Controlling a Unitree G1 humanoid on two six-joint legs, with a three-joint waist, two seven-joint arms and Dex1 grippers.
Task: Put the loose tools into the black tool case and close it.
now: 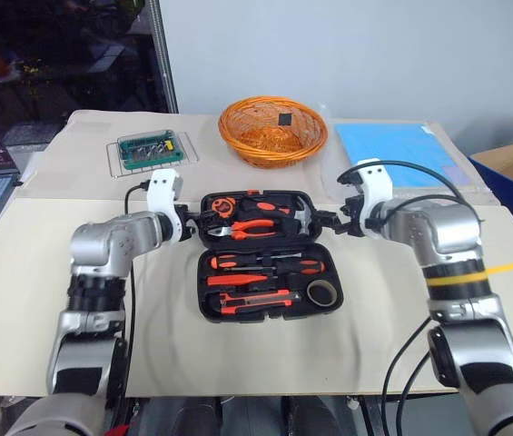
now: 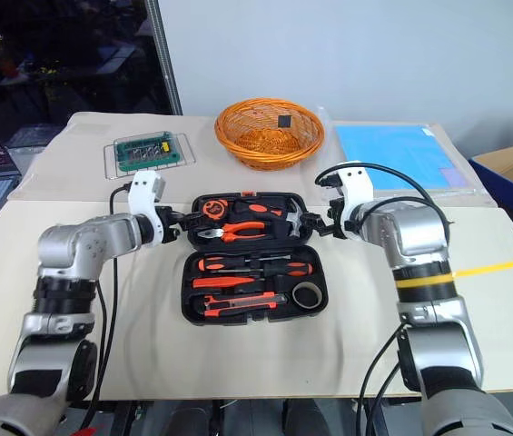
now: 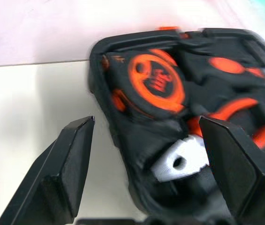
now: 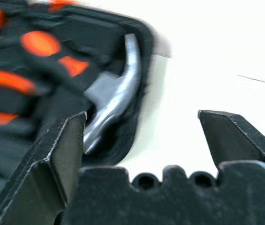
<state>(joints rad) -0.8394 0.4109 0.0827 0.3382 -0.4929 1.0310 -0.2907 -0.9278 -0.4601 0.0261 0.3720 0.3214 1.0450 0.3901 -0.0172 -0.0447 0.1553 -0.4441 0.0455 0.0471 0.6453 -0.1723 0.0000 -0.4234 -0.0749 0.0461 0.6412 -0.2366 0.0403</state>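
The black tool case [image 1: 266,254] is laid open flat on the table [image 1: 47,263], with the screwdrivers [image 1: 265,264] and the utility knife [image 1: 254,300] seated in its near half and the pliers [image 1: 258,227] and hammer [image 4: 116,96] in its far half. The far half is flanked by both grippers: the left gripper [image 3: 146,140] is held with its fingers spread over the case's left edge, and the right gripper [image 4: 141,136] with its fingers spread at the right edge, beside the hammer's head. Beyond the grippers, an orange wicker basket [image 1: 272,130] is seen at the back of the table.
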